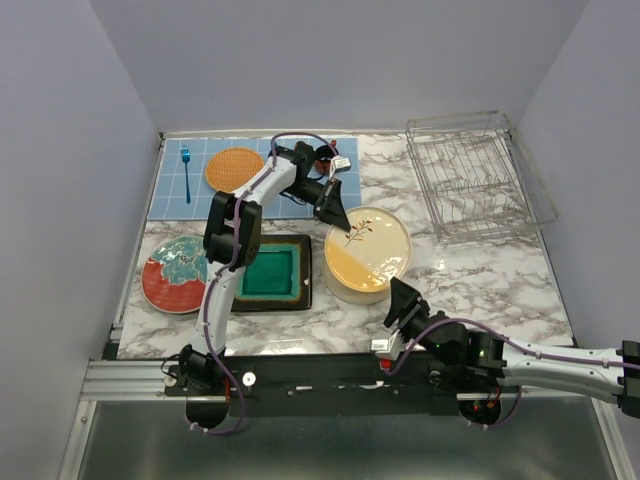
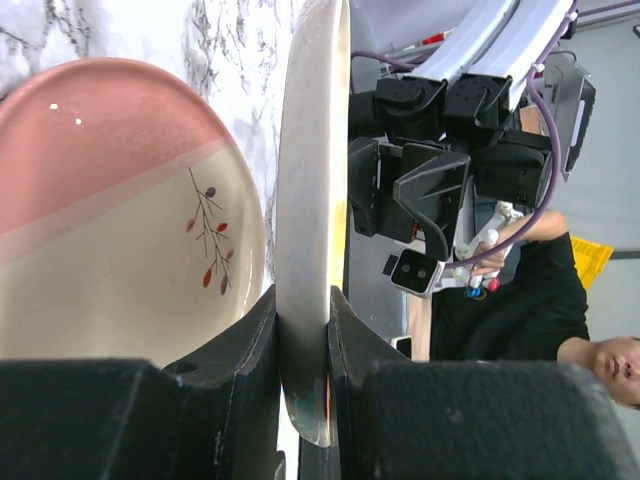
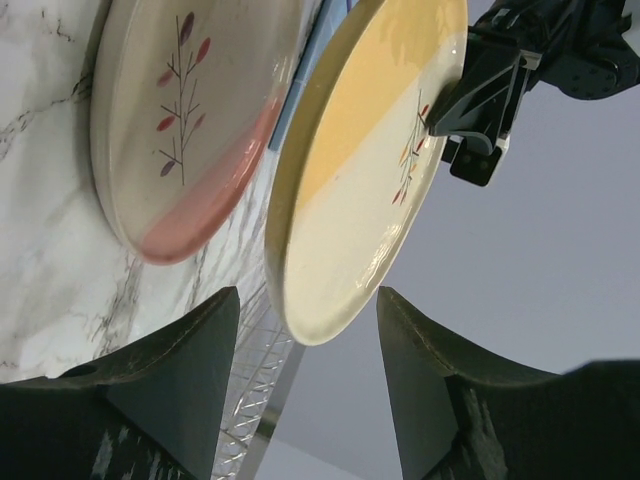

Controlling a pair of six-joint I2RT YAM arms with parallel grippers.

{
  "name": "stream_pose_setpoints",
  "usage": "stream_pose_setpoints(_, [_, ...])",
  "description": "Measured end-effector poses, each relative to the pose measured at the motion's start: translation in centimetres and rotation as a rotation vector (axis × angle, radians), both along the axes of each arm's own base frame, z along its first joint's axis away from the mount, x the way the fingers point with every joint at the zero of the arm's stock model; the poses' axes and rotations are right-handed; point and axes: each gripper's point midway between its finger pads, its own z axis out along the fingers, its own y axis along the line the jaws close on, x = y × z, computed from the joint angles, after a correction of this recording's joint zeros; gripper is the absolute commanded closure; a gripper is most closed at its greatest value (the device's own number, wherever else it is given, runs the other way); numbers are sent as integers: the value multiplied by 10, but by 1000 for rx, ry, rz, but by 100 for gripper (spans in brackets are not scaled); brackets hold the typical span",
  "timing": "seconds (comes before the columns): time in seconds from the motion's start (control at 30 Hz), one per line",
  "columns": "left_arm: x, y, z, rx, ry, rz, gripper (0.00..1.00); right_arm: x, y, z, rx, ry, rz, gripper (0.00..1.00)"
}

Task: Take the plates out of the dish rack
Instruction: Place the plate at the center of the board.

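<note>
Two sprig-patterned plates sat one over the other near the middle of the bench (image 1: 480, 280), well apart from the dish rack (image 1: 470, 190), which stood at about 1 o'clock in the overhead view with no plate visible in it. The upper one, the cream-yellow plate (image 1: 370, 240), was off the bench. The left claw (image 1: 335, 212) was pinched tight on its rim at roughly 10 o'clock and held it tilted above the pink-and-cream plate (image 2: 120, 250) lying flat beneath. The right claw (image 1: 405, 303) waited at the plate's 5 o'clock edge with its jaws spread wide. It gripped nothing, and the near rim showed between the fingers without touching either.

The red plate (image 1: 175, 275) and the square dark plate (image 1: 270, 272) lay at 9 o'clock, so this looked like the last set-down.

The danger lay in the single-edge grip: glazed ceramic held by one narrow pinch could pivot or slide out. If so, the free edge would strike the plate below and might chip both. Letting go before the plate was low and level would do the same. The open right claw, so close, could also nudge the rim and lever it loose.
</note>
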Motion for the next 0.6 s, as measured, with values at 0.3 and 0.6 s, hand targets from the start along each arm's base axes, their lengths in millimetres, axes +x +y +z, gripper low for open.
stream_pose_setpoints(0.3, [12,7,-13,7,16,23,100,-1,-7,-7,-2,34,-18,36])
stream_pose_setpoints(0.6, [14,12,-24,17,38,29,100,1,-16,26,108,49,-79,37])
